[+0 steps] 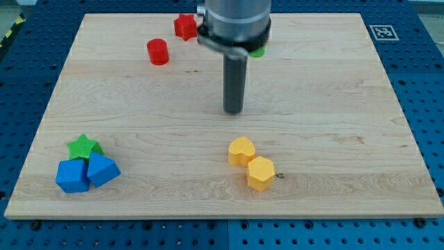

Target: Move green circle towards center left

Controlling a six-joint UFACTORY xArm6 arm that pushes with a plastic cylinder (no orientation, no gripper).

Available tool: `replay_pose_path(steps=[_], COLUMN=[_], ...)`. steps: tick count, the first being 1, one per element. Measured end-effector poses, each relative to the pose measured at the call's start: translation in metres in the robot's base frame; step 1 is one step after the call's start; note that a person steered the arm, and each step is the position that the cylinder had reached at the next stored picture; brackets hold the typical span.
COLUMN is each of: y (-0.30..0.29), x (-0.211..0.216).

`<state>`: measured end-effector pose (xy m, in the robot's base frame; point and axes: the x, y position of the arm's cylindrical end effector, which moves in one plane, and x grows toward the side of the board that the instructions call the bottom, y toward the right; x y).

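The green circle [258, 51] shows only as a thin green sliver at the view's top centre, mostly hidden behind the arm's grey body. My tip [234, 111] rests on the board near the middle, below and slightly left of the green circle, apart from it. A red cylinder [158, 52] and a red star [185, 26] sit at the view's top left of the arm.
A green star [82, 146] and two blue blocks [72, 176] [103, 169] cluster at the bottom left. Two yellow blocks [241, 150] [261, 173] lie below my tip. The wooden board [347, 104] ends in blue pegboard on all sides.
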<state>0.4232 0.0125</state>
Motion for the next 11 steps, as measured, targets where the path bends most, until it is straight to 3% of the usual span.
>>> replay_pose_path(steps=[1,3,5,6,9,11], y=[0.001,0.091,0.103,0.097,0.05,0.019], x=[-0.066,-0.066,-0.132,-0.144,-0.144,-0.085])
